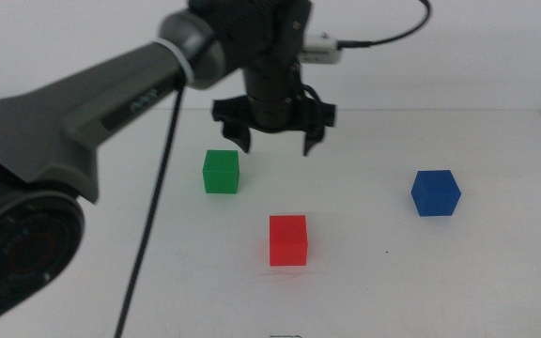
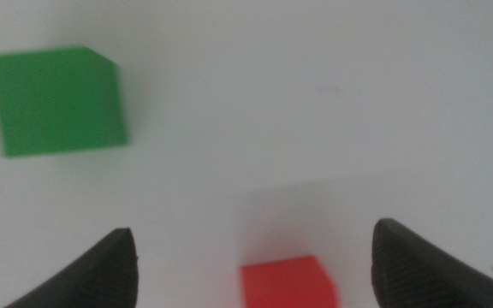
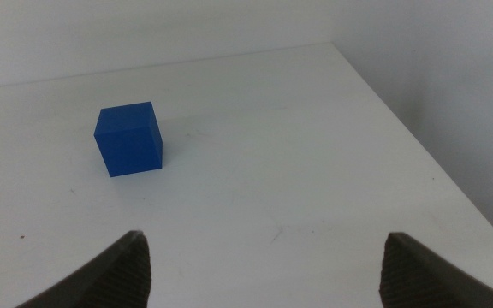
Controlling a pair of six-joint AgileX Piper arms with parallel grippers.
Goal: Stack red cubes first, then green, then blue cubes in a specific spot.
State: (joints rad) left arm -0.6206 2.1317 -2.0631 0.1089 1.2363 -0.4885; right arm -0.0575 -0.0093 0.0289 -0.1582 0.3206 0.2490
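**With the red cube down alone, green is the next pick**

While the left gripper (image 1: 275, 141) hangs above the surface (image 1: 496, 263) in the upper middle of the middle view, its jaws are spread wide and hold nothing. The green cube (image 1: 221, 172) sits just below and to the left of them, resting on the surface. The red cube (image 1: 288, 240) stands alone in the lower middle of the frame, with nothing on top of it, so it seems to mark the stacking spot. The blue cube (image 1: 436, 192) lies well apart at the right.

Judging by this layout, the step in hand is fetching green. The left wrist view shows the green cube (image 2: 56, 101) off to one side rather than between the jaws, and blurred, while the red cube (image 2: 288, 282) lies nearly centred between them at the frame's bottom edge. To do this well, the gripper should shift sideways until green is centred in the gap, line the jaws up with two flat opposite faces, then descend straight and close around the middle of the cube. A skewed grip would likely twist the cube and spoil the later placement on red.

The right gripper (image 3: 264, 269) waits out of the middle view, jaws released and empty, with the blue cube (image 3: 128, 139) ahead of it in the upper left of its wrist view.
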